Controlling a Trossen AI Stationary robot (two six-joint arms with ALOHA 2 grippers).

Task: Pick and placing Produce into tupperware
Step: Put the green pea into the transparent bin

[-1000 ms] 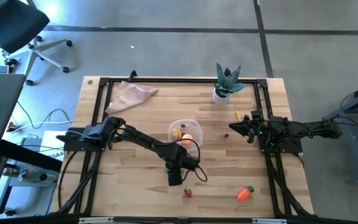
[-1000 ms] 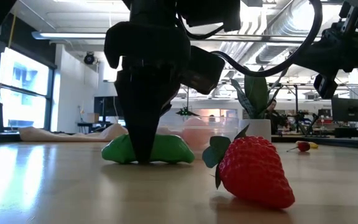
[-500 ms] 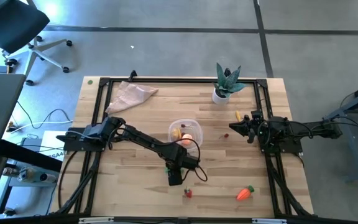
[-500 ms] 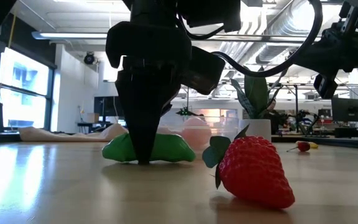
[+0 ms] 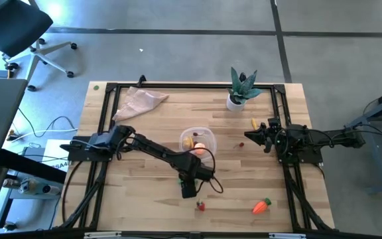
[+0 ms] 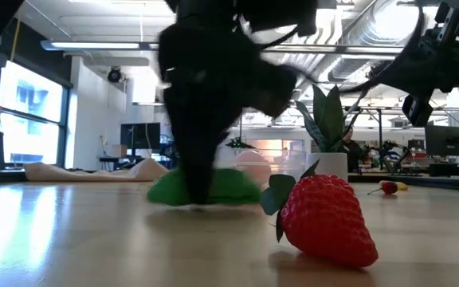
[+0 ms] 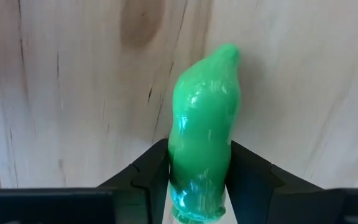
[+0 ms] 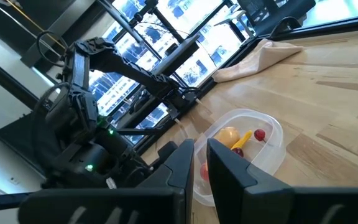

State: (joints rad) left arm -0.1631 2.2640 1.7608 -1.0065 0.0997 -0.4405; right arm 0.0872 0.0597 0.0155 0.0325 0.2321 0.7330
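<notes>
Left claw (image 7: 197, 186) low at desk (image 5: 144, 199) front centre, fingers pinching glossy green toy pepper (image 7: 204, 143), which lies on wood just before round clear plastic tupperware (image 5: 198, 142). Red toy strawberry (image 6: 325, 219) just beside. Right claw (image 5: 249, 135) waits at right, fingers nearly pressed together, nothing between.

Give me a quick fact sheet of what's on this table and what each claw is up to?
left claw: closed around the shiny green toy pepper, low on the wooden table
right claw: waiting off to the right side
round clear plastic container: holds an orange ball and a yellow piece
red toy strawberry: lying on the table
orange toy carrot: near the front edge
</notes>
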